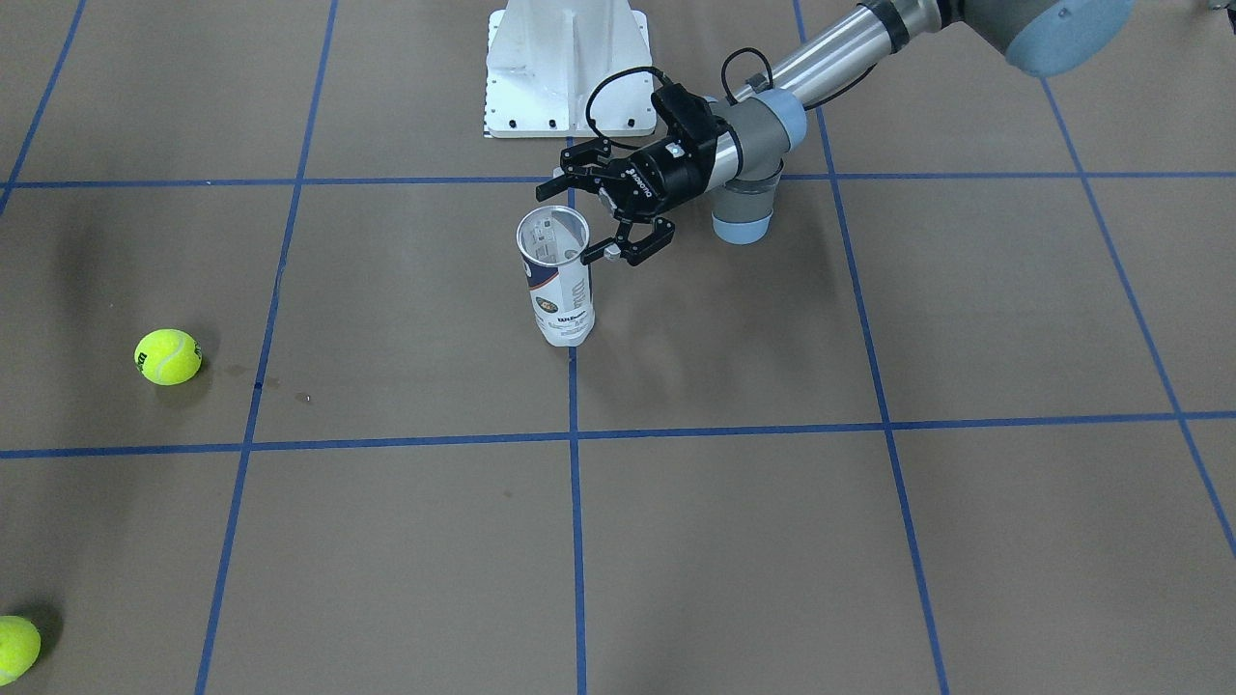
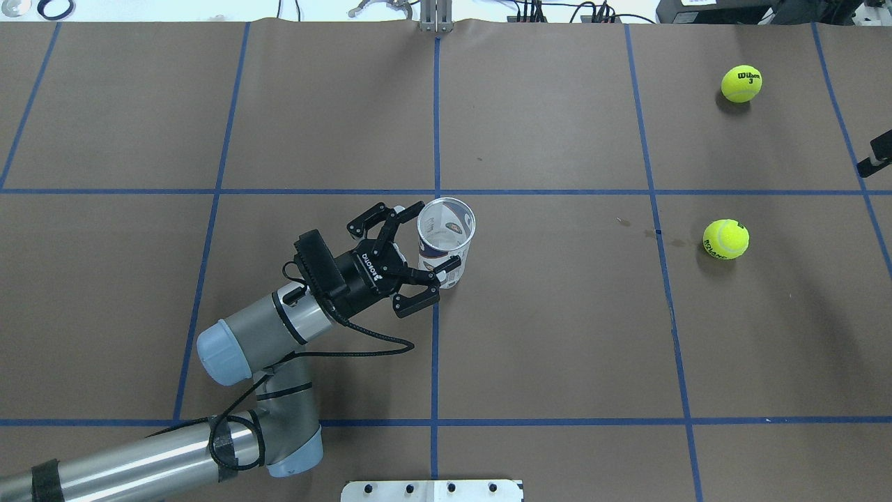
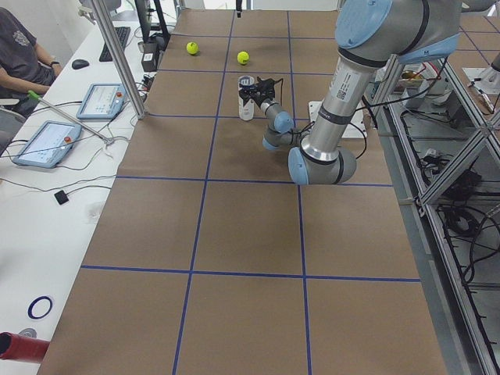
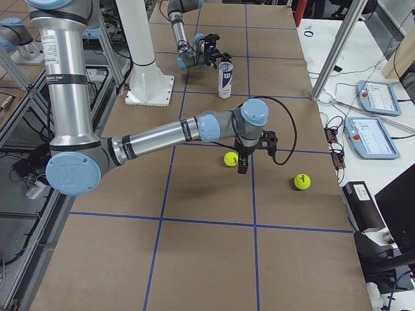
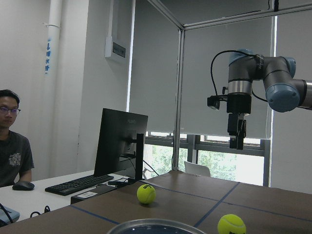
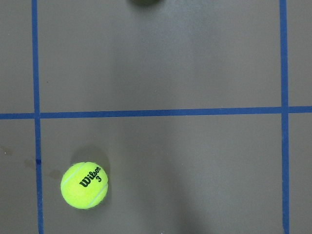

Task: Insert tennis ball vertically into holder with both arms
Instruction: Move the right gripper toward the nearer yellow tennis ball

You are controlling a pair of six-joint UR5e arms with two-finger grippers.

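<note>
Both arms are brushed silver tubes with grey joint housings and pale blue round caps. The left arm (image 2: 265,324) has black tape bands round its tube, and a thin black cable (image 2: 376,334) runs to its wrist. The left hand (image 2: 433,236) is matt black with white lettering. The right arm (image 4: 155,136) carries a printed label, and the right hand (image 4: 242,165) is black too. The white base (image 1: 565,68) shows dark bolts.

Left arm (image 3: 344,94) upper right; left gripper (image 3: 250,85) at upright tennis-ball can (image 3: 246,108), upper centre. Tennis ball (image 3: 243,57), second tennis ball (image 3: 191,48) above it. Operator (image 3: 19,58) upper left.
</note>
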